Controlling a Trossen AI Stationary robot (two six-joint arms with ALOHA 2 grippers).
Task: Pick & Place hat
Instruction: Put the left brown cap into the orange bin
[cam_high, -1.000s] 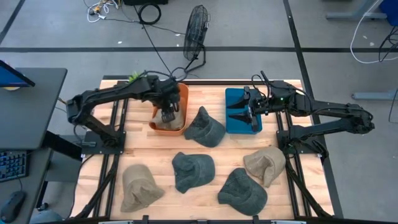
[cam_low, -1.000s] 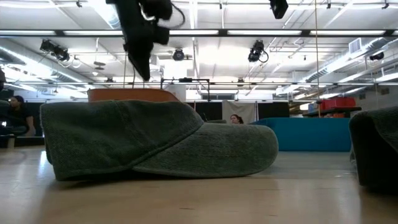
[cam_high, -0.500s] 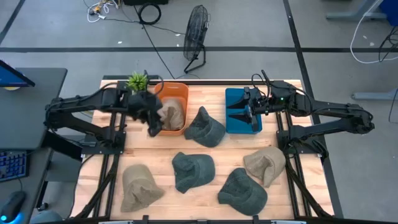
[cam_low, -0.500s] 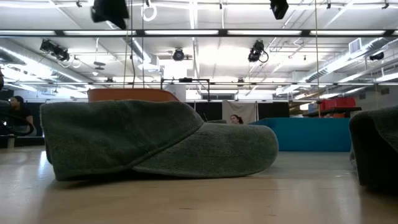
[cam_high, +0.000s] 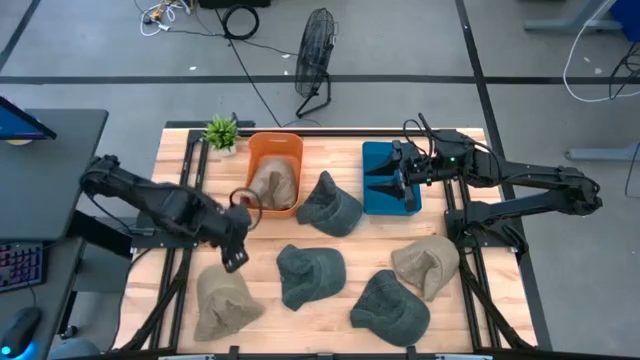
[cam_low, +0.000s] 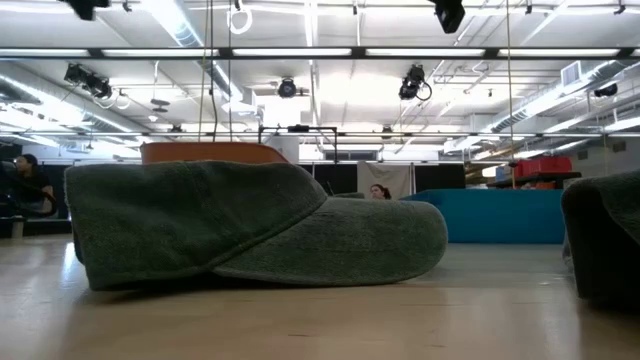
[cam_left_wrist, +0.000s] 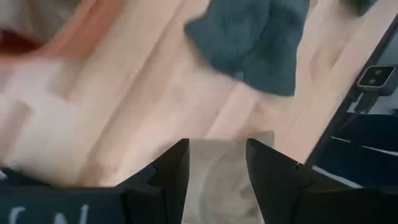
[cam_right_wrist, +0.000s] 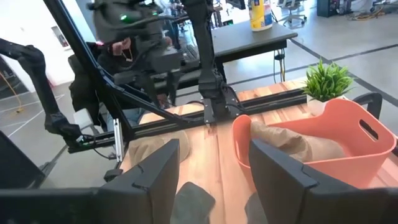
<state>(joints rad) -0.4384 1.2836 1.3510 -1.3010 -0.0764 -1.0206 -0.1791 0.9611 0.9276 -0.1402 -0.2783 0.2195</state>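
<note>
Several hats lie on the wooden table. A tan hat (cam_high: 225, 303) lies at the near left and another tan hat (cam_high: 427, 264) at the near right. Three green hats (cam_high: 328, 205) (cam_high: 310, 275) (cam_high: 390, 305) lie in the middle. A third tan hat (cam_high: 272, 184) lies inside the orange basket (cam_high: 255, 160). My left gripper (cam_high: 236, 260) is open and empty, high above the far edge of the near-left tan hat (cam_left_wrist: 227, 180). My right gripper (cam_high: 378, 186) is open and empty over the blue bin (cam_high: 380, 155).
A small potted plant (cam_high: 220, 131) stands at the far left corner. In the low view a green hat (cam_low: 250, 225) fills the foreground, with the basket's rim (cam_low: 210, 152) and the blue bin (cam_low: 490, 215) behind it. Bare wood lies between the basket and the near-left tan hat.
My left gripper has left the orange basket and swung toward the table's left and near edges. It now stands over the near-left tan hat. The tan hat stays in the basket.
</note>
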